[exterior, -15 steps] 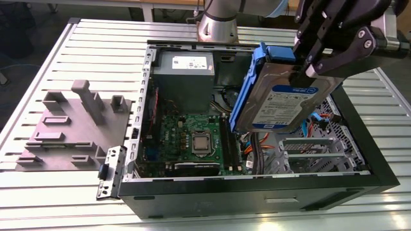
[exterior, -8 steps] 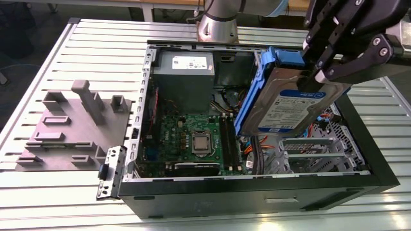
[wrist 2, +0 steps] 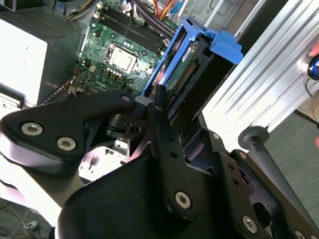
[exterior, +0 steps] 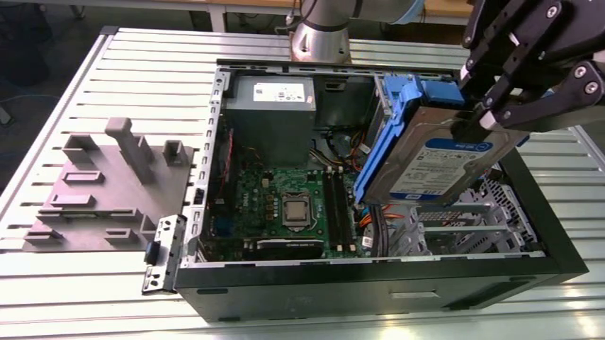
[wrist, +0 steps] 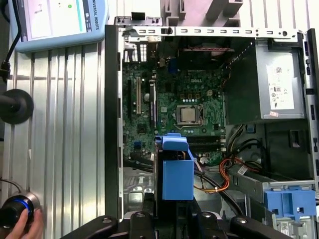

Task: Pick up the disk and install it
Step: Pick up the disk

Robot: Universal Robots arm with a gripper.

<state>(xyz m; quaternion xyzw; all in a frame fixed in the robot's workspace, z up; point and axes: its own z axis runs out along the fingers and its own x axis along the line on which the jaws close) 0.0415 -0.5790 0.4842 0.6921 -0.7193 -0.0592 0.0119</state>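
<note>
Grasping the disk [exterior: 430, 159] near its upper end with the gripper [exterior: 484, 119], clenched tight on it. Holding it raised inside the open computer case [exterior: 378, 273], tilted, label side facing the exterior camera, with the blue carrier handle at the far, high end. In the exterior view, hanging over the half of the case on the exterior view's right, lower end down by the orange cables [exterior: 390, 210], just beside the motherboard [exterior: 283, 198]. Beyond the motherboard, against the far wall, a grey power supply [exterior: 274, 106]. On the slatted table [exterior: 142, 64], to the exterior view's left of the case, a grey fixture plate [exterior: 104, 184]. In the first wrist view, a person's hand [wrist: 25, 228] at a round button [wrist: 14, 209].
</note>
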